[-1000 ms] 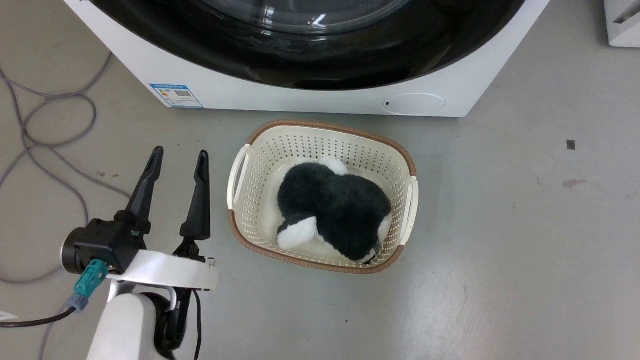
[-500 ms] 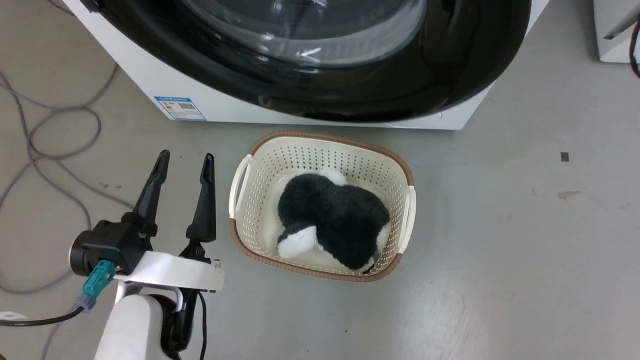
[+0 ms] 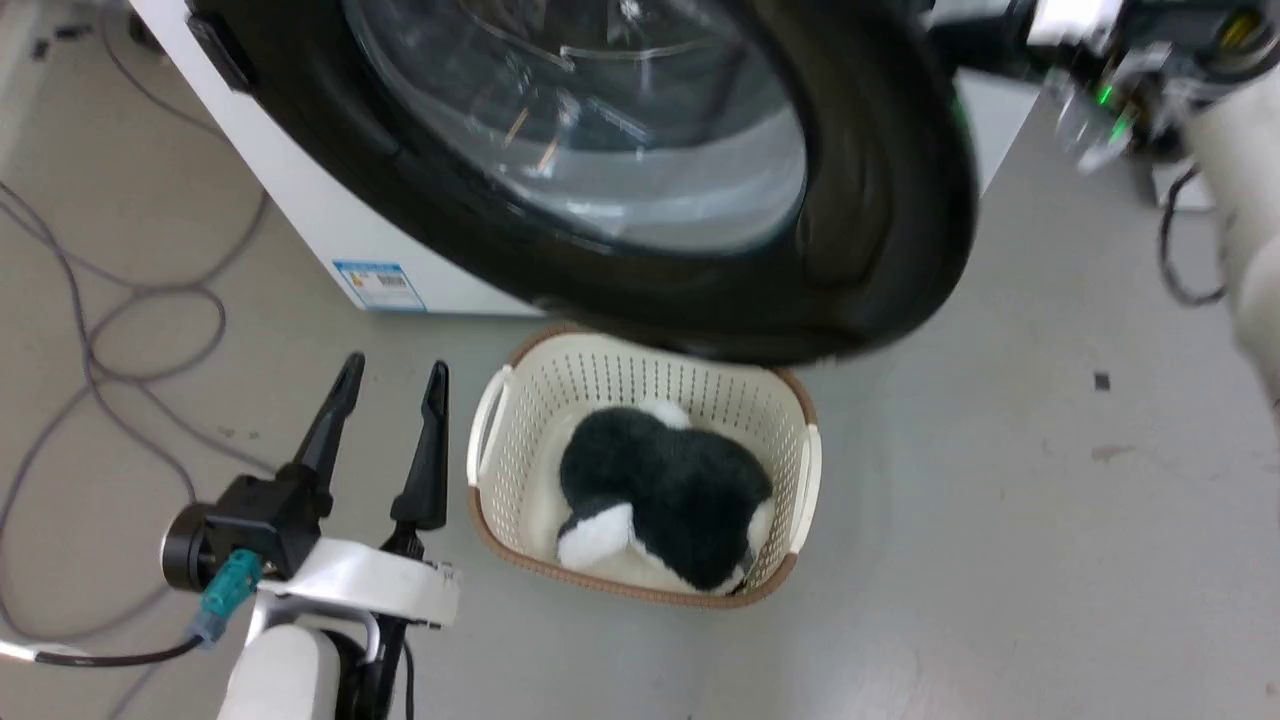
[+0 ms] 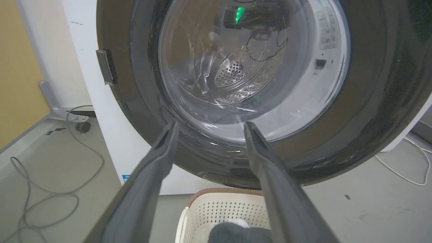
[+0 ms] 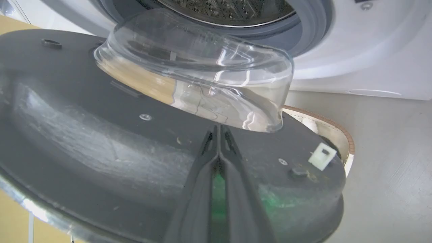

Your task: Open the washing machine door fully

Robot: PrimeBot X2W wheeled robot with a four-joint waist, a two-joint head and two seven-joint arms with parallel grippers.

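The big white front-loading washing machine (image 3: 300, 220) stands at the top of the head view. Its large round glossy black door with the bulging clear glass centre (image 3: 870, 200) hangs partly open, hinged on the robot's left. The door's lower rim lies over the far edge of the cream perforated plastic laundry basket with a brown rim (image 3: 490, 420) on the floor.

The main risk looks to be contact. As the door opens wider it sweeps toward the left arm, whose fingers point at its outer face in the left wrist view. If that arm stays put, the door may strike it. Whether the rim clears the basket cannot be told. The push could also fail: pinched fingertips on a smooth dark panel may skid sideways or ride up onto the glass bowl (image 5: 202, 67), leaving the door short of fully open.

The right arm's pale forearm (image 3: 1250, 220) reaches in from the upper right behind the door. The right gripper (image 5: 218, 130) is pinched closed on nothing, its tips at the door's inner face just under the bowl. The left gripper (image 3: 395, 363) hovers in front of the door, fingers spread and empty. A black-and-white plush toy (image 3: 670, 490) lies in the basket.
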